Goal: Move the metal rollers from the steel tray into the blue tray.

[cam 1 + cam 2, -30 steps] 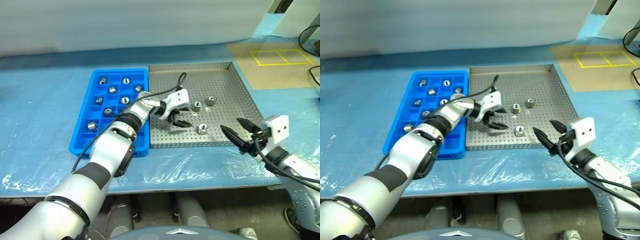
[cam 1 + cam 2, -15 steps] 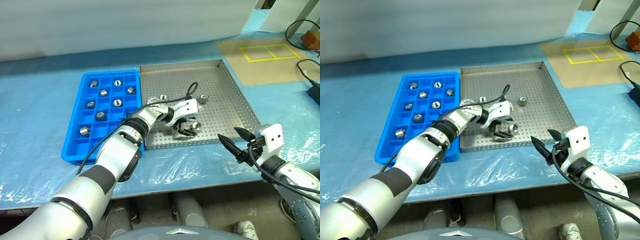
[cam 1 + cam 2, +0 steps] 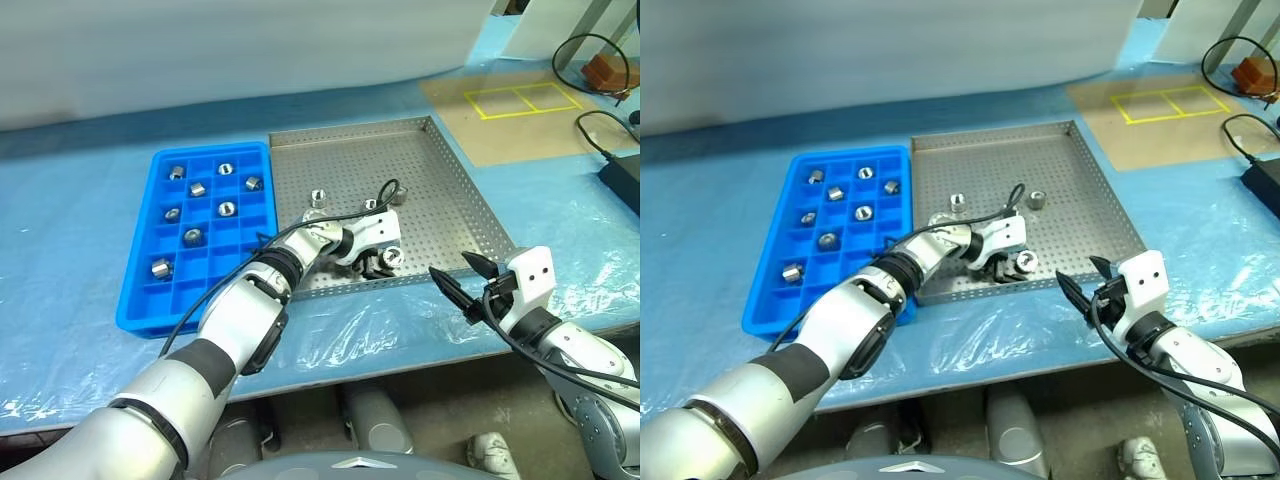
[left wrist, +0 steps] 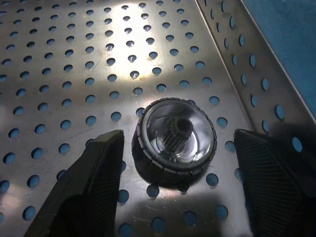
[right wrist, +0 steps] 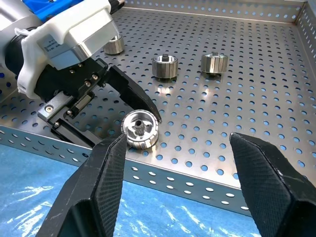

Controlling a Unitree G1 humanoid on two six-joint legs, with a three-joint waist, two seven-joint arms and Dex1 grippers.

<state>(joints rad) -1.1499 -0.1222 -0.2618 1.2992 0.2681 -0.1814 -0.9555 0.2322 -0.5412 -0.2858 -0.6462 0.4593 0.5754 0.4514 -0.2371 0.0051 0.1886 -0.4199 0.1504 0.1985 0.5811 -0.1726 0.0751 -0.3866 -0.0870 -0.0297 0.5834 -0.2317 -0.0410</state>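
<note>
The steel tray (image 3: 455,195) lies right of the blue tray (image 3: 143,300), which holds several metal rollers (image 3: 192,236) in its compartments. One roller (image 4: 176,138) stands near the steel tray's front rim. My left gripper (image 4: 178,137) is open and low over the tray, with a finger on each side of that roller and a gap on both sides. Three more rollers (image 5: 164,65) stand farther back in the steel tray. My right gripper (image 5: 177,143) is open with nothing in it, hovering just outside the front rim and pointing at the same roller.
The trays sit on a blue table under clear plastic film (image 3: 380,320). A brown mat with yellow taped squares (image 3: 515,100) lies at the back right, with black cables (image 3: 600,120) and an orange object (image 3: 605,72) beyond. A white board (image 3: 250,50) closes the back.
The whole view has panned to the right. My left gripper has come down and across the steel tray, so its fingers now straddle the roller near the front rim. The right gripper stays open and has sunk slightly.
</note>
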